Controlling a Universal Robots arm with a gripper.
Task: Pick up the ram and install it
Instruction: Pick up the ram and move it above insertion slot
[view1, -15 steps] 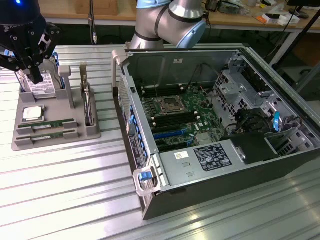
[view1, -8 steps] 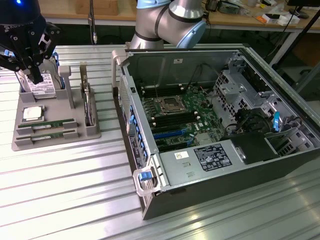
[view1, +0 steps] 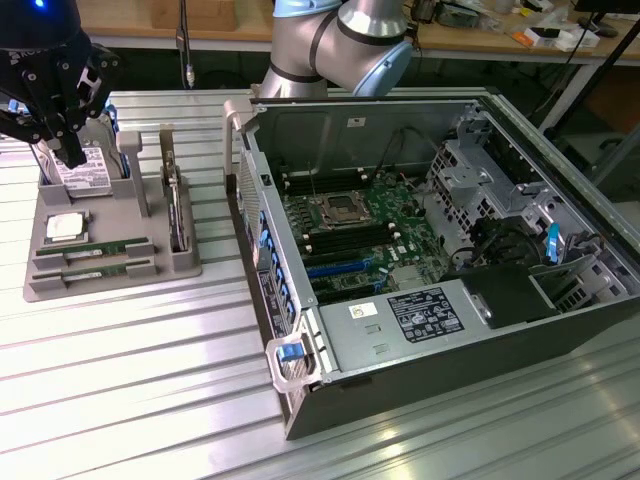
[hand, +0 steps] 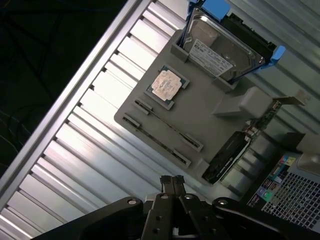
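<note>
The gripper (view1: 72, 152) hangs at the exterior view's left, above the far end of the grey tray (view1: 105, 222) and over the hard drive (view1: 85, 172), which stands on edge in a blue carrier. In the wrist view its two fingers (hand: 166, 184) are pressed together with nothing between them. The ram (view1: 95, 247) sits in the near part of the tray. It is two green sticks on edge in parallel slots, one just in front of the other, each held between grey end blocks. The processor (view1: 65, 227) lies flat in the tray between the ram and the drive, so the gripper is clear of the ram and touches nothing. A dark card (view1: 176, 205) stands on edge along the side of the tray that faces the case (view1: 450, 375). The case lies open on its side near the tray, at the exterior view's right. Inside it the motherboard (view1: 350, 215) faces up, with long black and blue slots running beside its central socket. Tray and case both rest on a ribbed metal table (view1: 120, 380). The arm (view1: 340, 40) rises behind the case.
</note>
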